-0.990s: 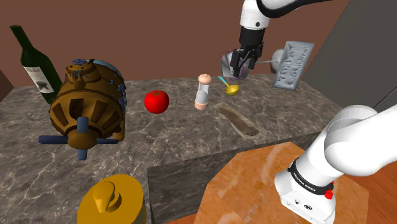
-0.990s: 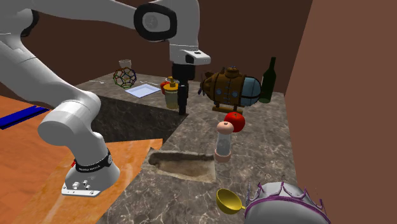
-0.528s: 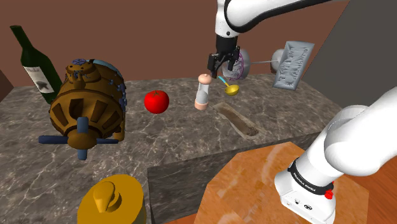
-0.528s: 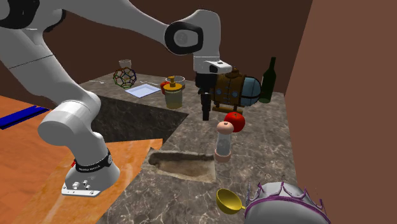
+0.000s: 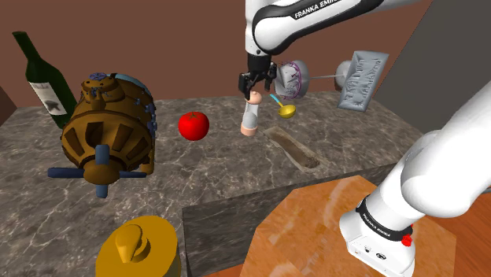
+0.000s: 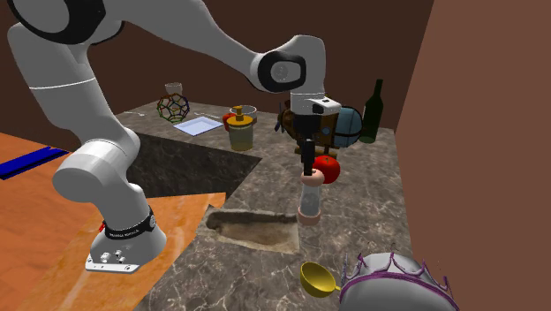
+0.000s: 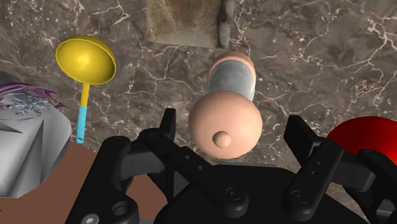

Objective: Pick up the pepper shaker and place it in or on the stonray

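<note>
We see the pepper shaker (image 5: 251, 118) upright on the veined marble counter (image 5: 220, 169), upper middle of the shoulder view: a glassy grey cylinder with a smooth pink ball top and pink foot. Our gripper (image 5: 256, 83) hangs over it, fingers (image 7: 305, 143) spread apart, clasping nothing. The shallow, rough rectangular stone tray (image 5: 293, 147) lies just right.

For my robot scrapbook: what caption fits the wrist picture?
Open gripper hovers over the pepper shaker, a yellow scoop lying nearby.

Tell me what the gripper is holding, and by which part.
Nothing is held. The gripper is open, its fingers apart on either side of the pepper shaker, at its rounded top, without touching it.
</note>
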`<action>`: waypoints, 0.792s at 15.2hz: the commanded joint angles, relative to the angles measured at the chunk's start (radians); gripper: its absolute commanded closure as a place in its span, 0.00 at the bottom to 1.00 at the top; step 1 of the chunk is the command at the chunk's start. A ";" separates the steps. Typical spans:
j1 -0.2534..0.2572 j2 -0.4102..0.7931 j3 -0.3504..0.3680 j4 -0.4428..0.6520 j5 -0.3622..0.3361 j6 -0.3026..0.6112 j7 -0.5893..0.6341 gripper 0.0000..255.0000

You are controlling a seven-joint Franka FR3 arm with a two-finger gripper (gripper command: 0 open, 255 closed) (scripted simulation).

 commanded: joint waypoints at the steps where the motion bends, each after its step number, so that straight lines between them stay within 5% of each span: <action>1: -0.003 0.015 -0.003 -0.013 -0.005 0.029 0.003 0.00; 12: -0.007 0.035 -0.007 -0.039 -0.013 0.076 0.007 0.00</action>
